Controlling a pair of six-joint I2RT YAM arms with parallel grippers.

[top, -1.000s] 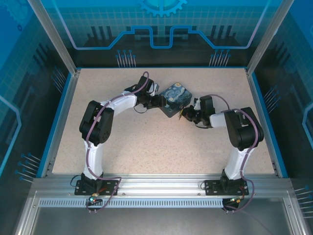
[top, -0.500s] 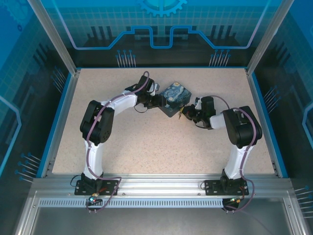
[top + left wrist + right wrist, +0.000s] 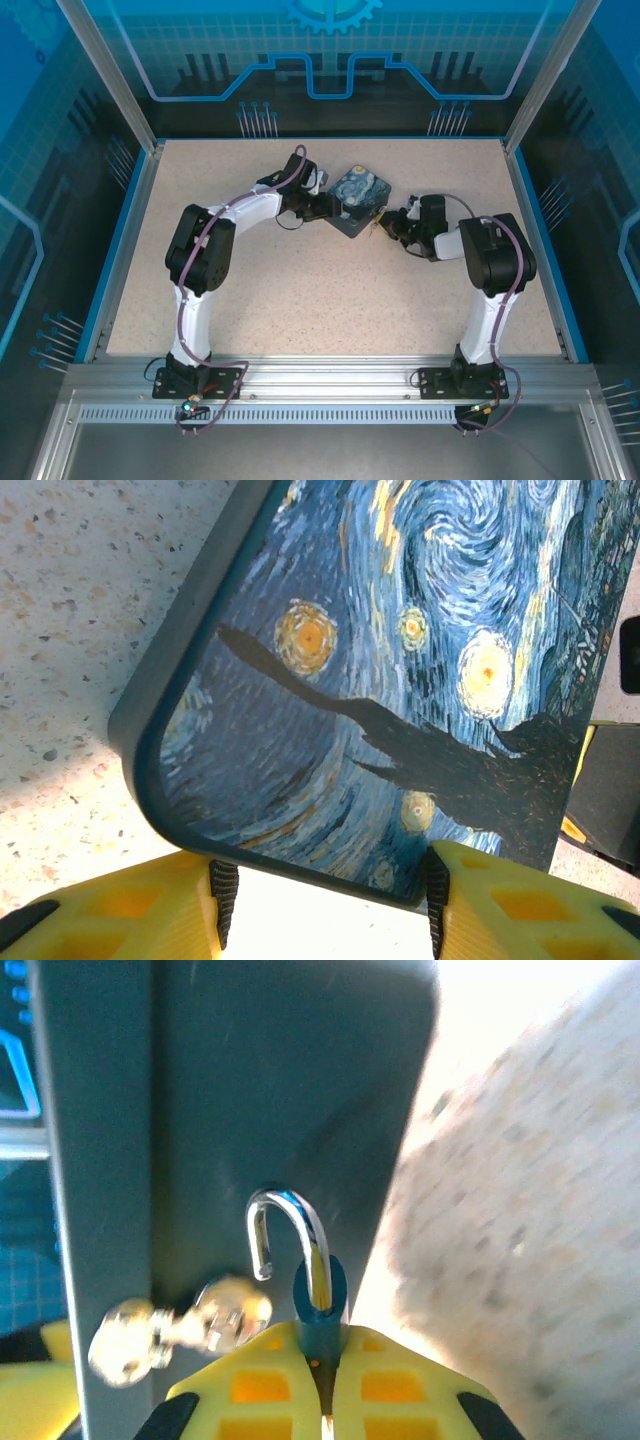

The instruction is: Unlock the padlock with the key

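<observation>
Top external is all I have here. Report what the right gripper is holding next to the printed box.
Observer: In the right wrist view the right gripper is shut on the padlock, pinching its blue body.
Operator: Give me the shackle's state.
Observer: The shackle is a hook: one leg enters the body, the other ends free in the air, so it looks open.
Operator: Now check the left side.
Observer: The left wrist view shows the left gripper with a yellow finger at each side of a corner of the box, apparently clamping it.
</observation>
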